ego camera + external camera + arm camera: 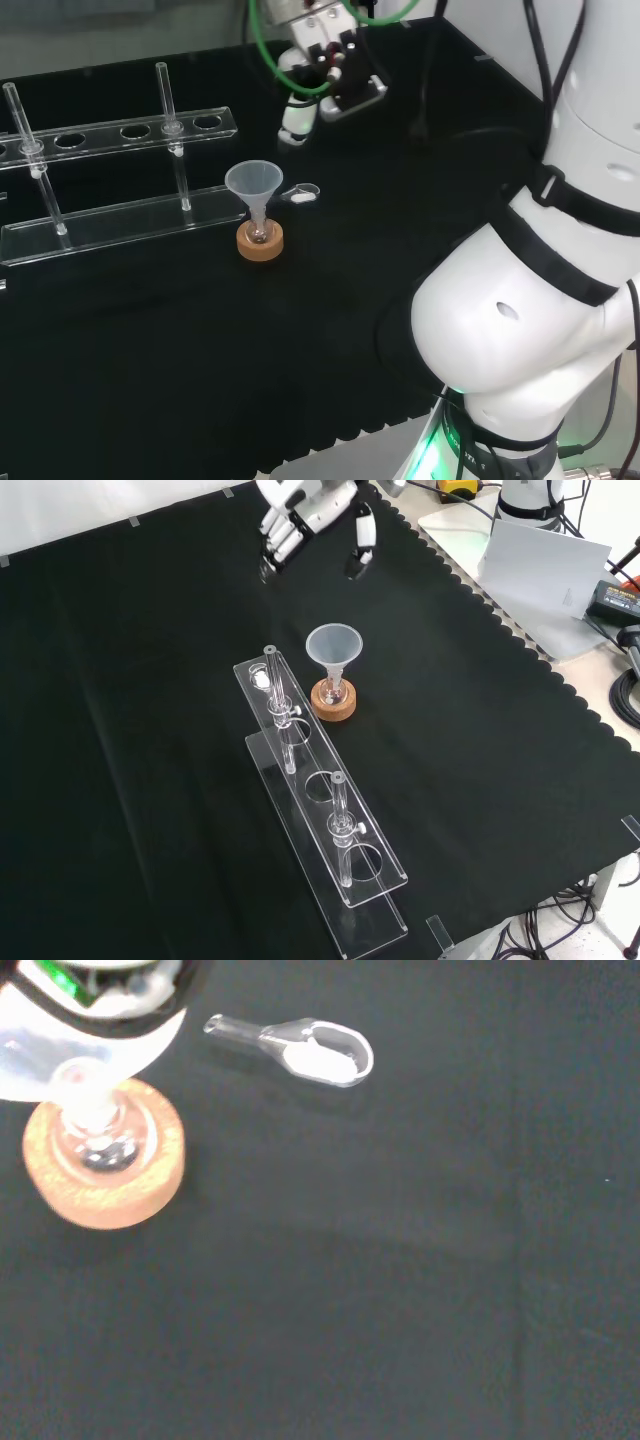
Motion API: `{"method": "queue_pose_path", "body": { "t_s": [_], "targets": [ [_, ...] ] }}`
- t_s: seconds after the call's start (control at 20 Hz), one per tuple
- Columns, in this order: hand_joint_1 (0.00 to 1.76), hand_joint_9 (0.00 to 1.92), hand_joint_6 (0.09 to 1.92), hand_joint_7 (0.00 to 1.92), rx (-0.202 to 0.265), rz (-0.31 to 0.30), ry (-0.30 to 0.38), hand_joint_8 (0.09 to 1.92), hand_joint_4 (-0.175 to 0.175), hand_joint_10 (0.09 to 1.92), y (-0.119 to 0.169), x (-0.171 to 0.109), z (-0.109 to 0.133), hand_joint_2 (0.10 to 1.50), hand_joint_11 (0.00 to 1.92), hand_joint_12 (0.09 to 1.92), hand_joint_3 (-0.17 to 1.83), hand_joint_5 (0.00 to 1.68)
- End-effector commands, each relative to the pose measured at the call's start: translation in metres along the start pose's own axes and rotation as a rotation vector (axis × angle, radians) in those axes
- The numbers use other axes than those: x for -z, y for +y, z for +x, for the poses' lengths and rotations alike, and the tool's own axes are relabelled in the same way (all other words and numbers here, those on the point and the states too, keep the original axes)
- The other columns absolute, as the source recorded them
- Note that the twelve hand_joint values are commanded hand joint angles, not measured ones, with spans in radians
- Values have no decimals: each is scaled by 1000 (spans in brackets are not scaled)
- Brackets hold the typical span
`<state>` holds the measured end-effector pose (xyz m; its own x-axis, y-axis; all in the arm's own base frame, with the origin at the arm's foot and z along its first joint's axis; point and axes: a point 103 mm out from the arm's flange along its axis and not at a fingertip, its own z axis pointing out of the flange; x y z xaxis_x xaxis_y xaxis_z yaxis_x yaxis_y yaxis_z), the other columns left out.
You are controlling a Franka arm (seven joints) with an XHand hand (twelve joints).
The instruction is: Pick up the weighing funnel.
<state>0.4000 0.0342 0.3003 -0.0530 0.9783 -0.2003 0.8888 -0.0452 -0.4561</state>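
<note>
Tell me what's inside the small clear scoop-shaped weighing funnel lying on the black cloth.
What looks like white powder lies in the bowl of the small clear weighing funnel; nothing covers it. Its depth cannot be told.

Cloth [200, 350]: rack [100, 134], cork ring [260, 242], weighing funnel [303, 194]

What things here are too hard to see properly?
1. Hand: front view, wrist end cut off by the top edge.
2. Flask on the cork ring: wrist view, a blurred white shape covers its top.
3. Weighing funnel: head view, too small to identify the white stuff inside.
</note>
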Motion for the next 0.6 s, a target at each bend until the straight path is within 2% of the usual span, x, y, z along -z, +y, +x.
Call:
{"method": "queue_pose_path", "body": {
  "t_s": [0.05,0.4,0.6],
  "targets": [
    [793,475,87,179,-13,-43,96,675,-63,670,4,-10,-33,590,343,1364,600,251],
    [786,502,87,205,0,-65,129,694,-66,660,23,-27,-38,597,354,1363,598,264],
    [797,588,87,317,8,-85,140,704,-64,628,41,-40,-40,601,409,1338,593,387]
  ]
}}
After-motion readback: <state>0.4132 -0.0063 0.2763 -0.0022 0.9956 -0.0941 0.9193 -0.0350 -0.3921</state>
